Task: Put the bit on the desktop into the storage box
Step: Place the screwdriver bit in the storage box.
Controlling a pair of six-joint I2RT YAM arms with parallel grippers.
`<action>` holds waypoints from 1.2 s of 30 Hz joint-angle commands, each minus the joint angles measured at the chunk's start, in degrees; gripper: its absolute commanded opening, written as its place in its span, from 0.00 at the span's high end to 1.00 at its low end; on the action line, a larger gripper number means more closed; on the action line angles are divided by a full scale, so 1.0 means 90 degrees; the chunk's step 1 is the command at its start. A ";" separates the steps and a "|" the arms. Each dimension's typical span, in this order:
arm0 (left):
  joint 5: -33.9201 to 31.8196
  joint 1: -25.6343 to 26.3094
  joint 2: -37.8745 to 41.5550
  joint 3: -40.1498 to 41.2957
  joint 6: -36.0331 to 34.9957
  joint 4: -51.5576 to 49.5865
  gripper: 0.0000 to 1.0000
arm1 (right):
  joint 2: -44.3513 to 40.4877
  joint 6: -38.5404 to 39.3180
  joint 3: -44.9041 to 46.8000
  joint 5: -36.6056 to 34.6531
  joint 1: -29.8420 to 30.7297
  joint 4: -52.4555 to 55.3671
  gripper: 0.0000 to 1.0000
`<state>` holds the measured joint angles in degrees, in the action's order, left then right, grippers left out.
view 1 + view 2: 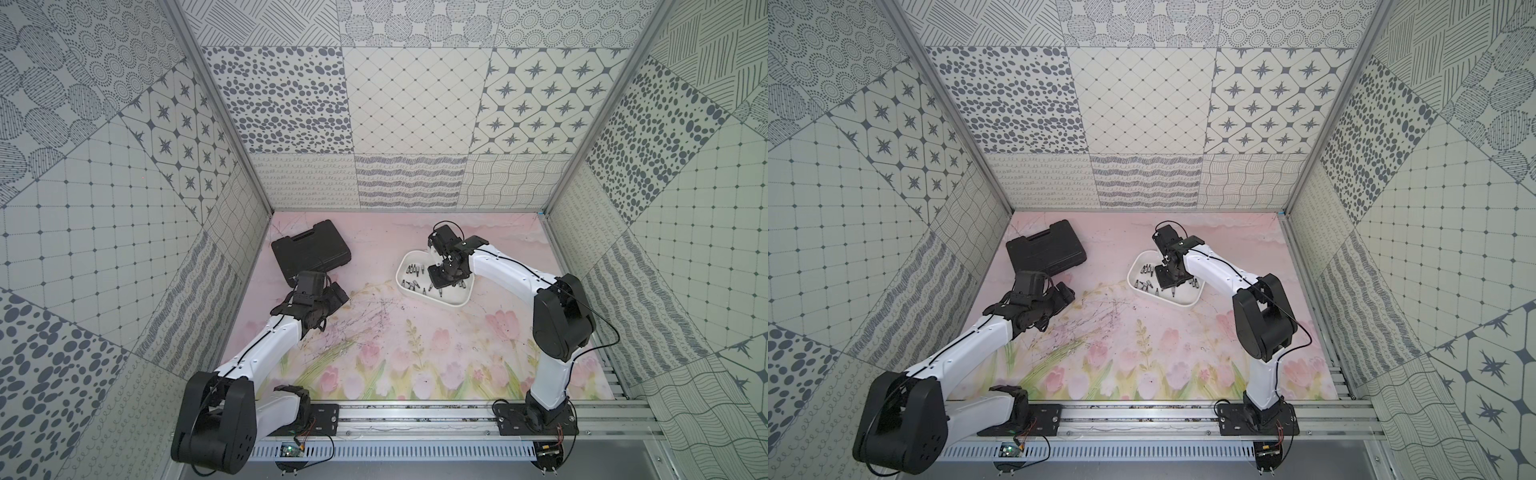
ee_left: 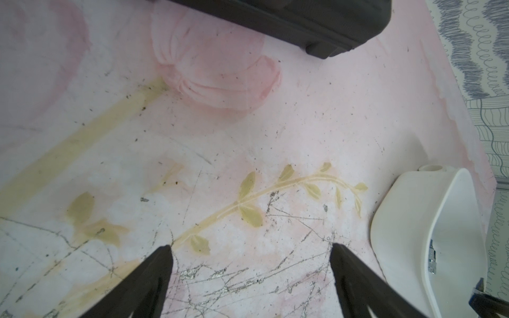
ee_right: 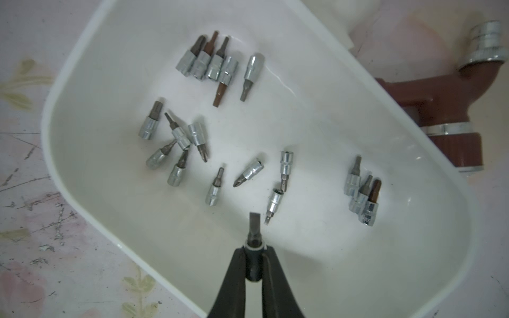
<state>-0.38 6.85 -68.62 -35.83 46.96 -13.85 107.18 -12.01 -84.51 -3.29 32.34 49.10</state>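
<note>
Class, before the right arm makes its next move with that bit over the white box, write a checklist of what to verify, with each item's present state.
1. Right pincer shut on the bit: ok.
2. Bit above the storage box interior, not its rim: ok.
3. Bit's height above the box floor: cannot tell.
4. Left pincer open, apart from the box: ok.
5. Desktop free of further bits: cannot tell; partly hidden.

No legible text or labels anywhere.
</note>
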 commanded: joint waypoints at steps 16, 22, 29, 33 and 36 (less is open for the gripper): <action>0.0041 -0.0021 -0.0020 0.0014 0.0019 0.0137 0.06 | 0.0708 -0.0006 0.0034 -0.0700 -0.0322 -0.0729 0.89; 0.0042 -0.0019 -0.0009 0.0017 0.0019 0.0140 0.06 | 0.0875 -0.0003 0.0025 -0.0816 -0.0351 -0.0736 0.87; 0.0051 -0.0021 0.0044 0.0057 0.0024 0.0171 0.05 | 0.0905 -0.0055 0.0034 -0.0898 -0.0356 -0.0737 0.85; 0.0081 -0.0017 -0.0030 -0.0017 0.0004 0.0164 0.05 | 0.0904 -0.0055 0.0044 -0.0915 -0.0351 -0.0730 0.85; 0.0125 -0.0009 -0.0032 0.0015 0.0051 0.0201 0.05 | 0.0886 -0.0060 0.0044 -0.0894 -0.0351 -0.0732 0.82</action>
<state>-0.21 6.85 -68.73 -35.57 47.31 -13.47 114.91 -12.03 -83.55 -10.61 29.47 43.53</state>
